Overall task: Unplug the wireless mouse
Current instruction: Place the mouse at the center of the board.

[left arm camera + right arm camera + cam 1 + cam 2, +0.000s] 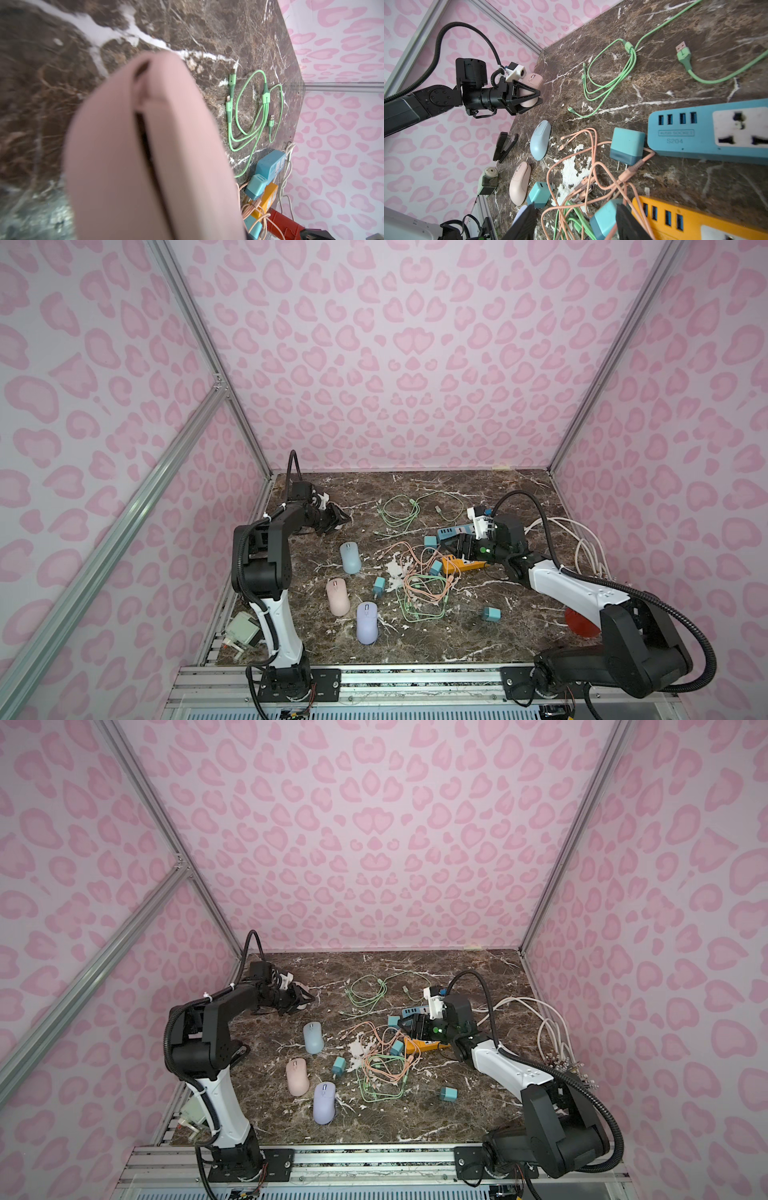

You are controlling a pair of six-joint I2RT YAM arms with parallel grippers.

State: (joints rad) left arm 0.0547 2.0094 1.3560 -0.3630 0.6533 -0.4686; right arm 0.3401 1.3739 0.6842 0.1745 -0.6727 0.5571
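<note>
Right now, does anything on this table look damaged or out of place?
Yes. The marble tabletop has a white patch where its surface looks flaked off, mid-table. Beside it, pink and green cables lie in a tangle. The left end effector holds a pink mouse, back left.

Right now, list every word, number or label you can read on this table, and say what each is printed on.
"4USB SOCKET": in a small box on the side of the blue power strip, right wrist view; slightly blurred, so it is my best reading.
"S204": just below that box on the same strip.
Orange power strip: no print shows on the part in view.
Nothing else is readable; in both top views any print is too small.
</note>
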